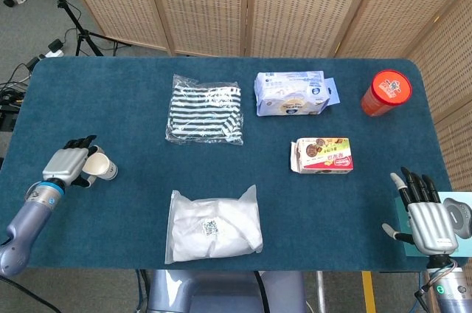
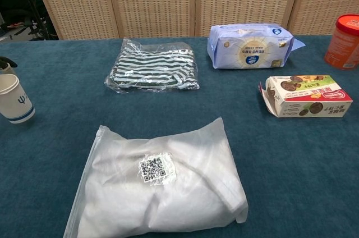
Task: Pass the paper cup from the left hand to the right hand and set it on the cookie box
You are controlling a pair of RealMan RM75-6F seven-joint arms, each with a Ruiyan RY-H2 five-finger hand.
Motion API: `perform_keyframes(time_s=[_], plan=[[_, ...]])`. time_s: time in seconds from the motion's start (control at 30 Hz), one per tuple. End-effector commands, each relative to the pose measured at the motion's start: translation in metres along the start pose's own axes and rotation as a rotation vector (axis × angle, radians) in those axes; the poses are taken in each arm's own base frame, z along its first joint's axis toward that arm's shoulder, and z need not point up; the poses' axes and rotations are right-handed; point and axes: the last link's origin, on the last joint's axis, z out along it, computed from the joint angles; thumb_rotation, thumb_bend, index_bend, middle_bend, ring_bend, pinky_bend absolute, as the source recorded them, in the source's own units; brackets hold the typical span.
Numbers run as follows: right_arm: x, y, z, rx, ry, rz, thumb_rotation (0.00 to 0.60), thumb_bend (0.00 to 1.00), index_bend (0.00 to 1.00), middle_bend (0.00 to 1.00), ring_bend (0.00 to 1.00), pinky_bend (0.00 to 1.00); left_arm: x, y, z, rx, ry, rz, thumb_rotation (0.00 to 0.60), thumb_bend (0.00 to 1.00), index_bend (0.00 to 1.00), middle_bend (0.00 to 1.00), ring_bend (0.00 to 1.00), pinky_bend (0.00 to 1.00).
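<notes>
Nearest the robot, the right hand (image 1: 429, 218) hangs at the near right edge of the table (image 1: 133, 110), fingers spread and pointing away, holding nothing. The white plastic bag (image 1: 212, 226) lies in the near middle between the two arms.

A little further out on the far left, the left hand (image 1: 68, 167) is wrapped round the paper cup (image 1: 99, 168); the fingers curl over it and it appears gripped, though the chest view shows only the cup (image 2: 12, 98) with a fingertip just behind its rim. There the cup stands roughly upright, slightly tilted, its base at or just above the cloth; which cannot be told.

The cup therefore lies right across the table from the receiving hand, with the bag in the way. The cookie box (image 1: 322, 155) sits beyond, right of centre, its long side running left to right, and is much nearer the right hand than the left. In all likelihood the handover calls for both arms to travel inward, the left carrying the cup rightward
</notes>
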Motion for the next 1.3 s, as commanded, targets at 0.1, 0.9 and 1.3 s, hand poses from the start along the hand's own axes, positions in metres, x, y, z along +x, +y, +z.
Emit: perform_keyframes(time_s=[0.1,0.9,1.3], plan=[[0.0,0.0,0.0,-0.001,-0.001,0.001,0.6,0.1,0.0,0.0,0.0,0.0,0.019,0.011,-0.005,-0.024,0.042,0.015,0.6,0.41,0.35,0.0,0.0,0.0],[0.002,0.005,0.002,-0.009,-0.014,0.031,0.6,0.1,0.0,0.0,0.0,0.0,0.075,0.135,-0.003,-0.171,0.119,0.159,0.6,0.4,0.35,0.0,0.0,0.0],[-0.001,0.015,0.007,-0.026,-0.051,0.078,0.6,0.1,0.0,0.0,0.0,0.0,0.079,0.247,0.017,-0.261,0.079,0.167,0.6,0.4,0.35,0.0,0.0,0.0]])
